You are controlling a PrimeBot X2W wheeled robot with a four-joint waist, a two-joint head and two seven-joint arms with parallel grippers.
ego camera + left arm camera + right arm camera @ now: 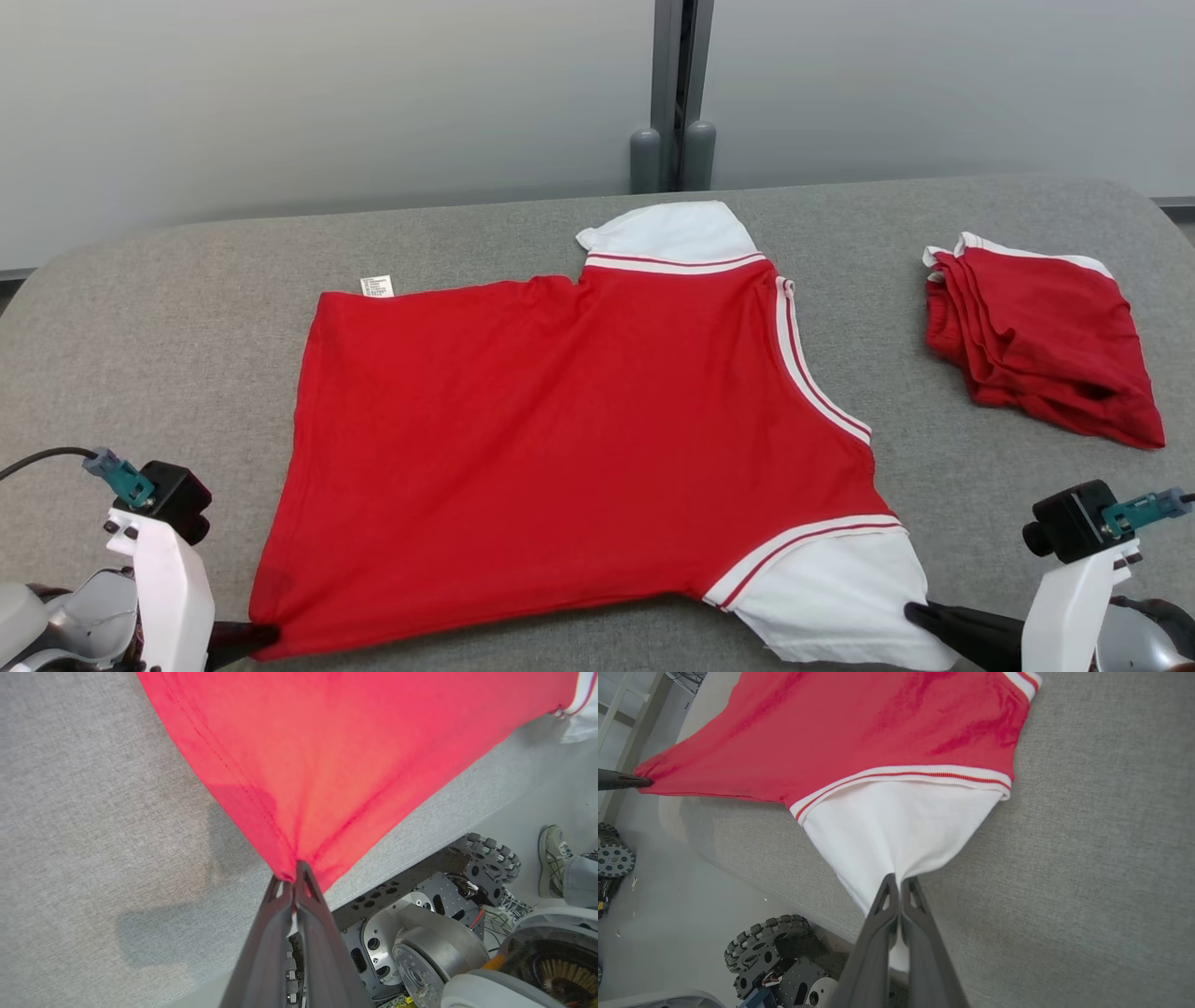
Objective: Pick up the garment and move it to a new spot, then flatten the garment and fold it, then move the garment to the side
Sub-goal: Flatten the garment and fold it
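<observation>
The garment (560,429) is a red shirt with white sleeves and white striped trim, spread flat across the grey table (187,280). At its near left hem corner my left gripper (266,633) is shut on the red cloth (327,765), seen close up with the gripper (295,870) pinching the corner. My right gripper (913,613) is shut on the near white sleeve (831,588); the right wrist view shows the gripper (899,882) pinching the white sleeve (896,826), with the left gripper's fingertips (626,781) far off at the hem corner.
A second red garment (1036,345) lies folded at the table's right. A grey post (681,149) stands behind the table against the pale wall. The robot's wheeled base (420,924) and a person's shoe (553,858) show below the table's near edge.
</observation>
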